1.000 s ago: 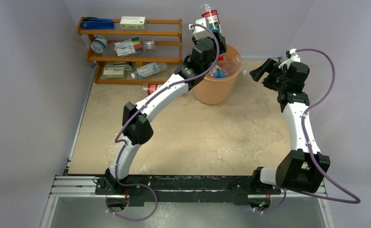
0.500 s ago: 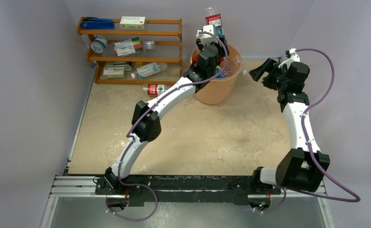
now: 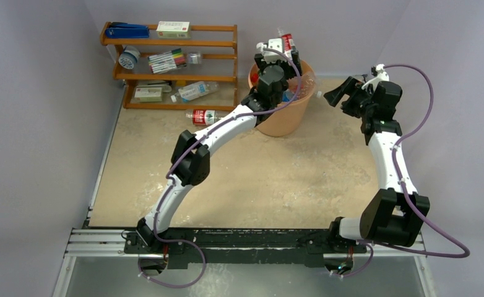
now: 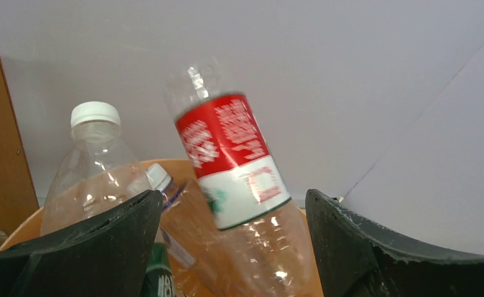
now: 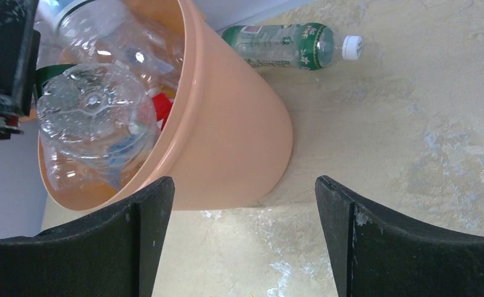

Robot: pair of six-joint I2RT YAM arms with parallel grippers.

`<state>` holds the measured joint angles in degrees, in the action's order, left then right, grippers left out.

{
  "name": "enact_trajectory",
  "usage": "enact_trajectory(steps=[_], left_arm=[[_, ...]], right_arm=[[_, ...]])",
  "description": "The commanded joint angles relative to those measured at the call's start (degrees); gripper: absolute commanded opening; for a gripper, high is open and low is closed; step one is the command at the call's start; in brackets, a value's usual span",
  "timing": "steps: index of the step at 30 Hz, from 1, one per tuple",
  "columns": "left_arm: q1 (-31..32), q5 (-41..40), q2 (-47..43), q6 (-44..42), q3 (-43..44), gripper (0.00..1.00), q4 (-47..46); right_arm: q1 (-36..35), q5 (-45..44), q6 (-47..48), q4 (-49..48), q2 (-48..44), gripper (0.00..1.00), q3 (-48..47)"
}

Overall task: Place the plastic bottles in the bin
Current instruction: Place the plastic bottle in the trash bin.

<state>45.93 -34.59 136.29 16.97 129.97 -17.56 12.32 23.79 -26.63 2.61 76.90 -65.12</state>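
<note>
Across the table [image 3: 258, 179] you have a mottled beige, stone-look top, closed in by plain lilac walls; a wooden shelf [image 3: 171, 68] fills the far-left corner. Widest open stretch for moving: mid-table, between the two arms.

Bin [image 3: 286, 120]: smooth peach plastic, tapered, near the far edge, piled with clear crinkled bottles [image 5: 94, 117].

Left gripper [image 4: 230, 195] hangs over the bin, jaws spread wide. A red-labelled bottle [image 4: 230, 158] is tilted between them, touching neither finger.

Right gripper [image 5: 242, 180]: jaws spread, gripping nothing, just right of the bin.

A green-labelled bottle [image 5: 289, 44] lies on the top just beside the bin. A second red-labelled bottle [image 3: 203, 116] lies by the shelf foot.
</note>
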Motion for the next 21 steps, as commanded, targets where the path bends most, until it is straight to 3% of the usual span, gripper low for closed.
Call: enact_trajectory(steps=[1,9,21], left_arm=[[0.74,-0.66,-4.45,-1.29,-5.53,0.86,-1.46],[0.74,-1.16,-9.62,0.88,-11.53,0.86,-2.93],[0.74,2.98,-26.64,9.74,-17.02,0.86,10.93]], right_arm=[[0.56,1.78,-0.03,-2.94,0.59,0.87,-0.26],[1.04,1.81,0.12,-2.61,0.91,0.87,-0.99],[3.51,0.86,0.04,-1.95,2.81,0.87,-3.10]])
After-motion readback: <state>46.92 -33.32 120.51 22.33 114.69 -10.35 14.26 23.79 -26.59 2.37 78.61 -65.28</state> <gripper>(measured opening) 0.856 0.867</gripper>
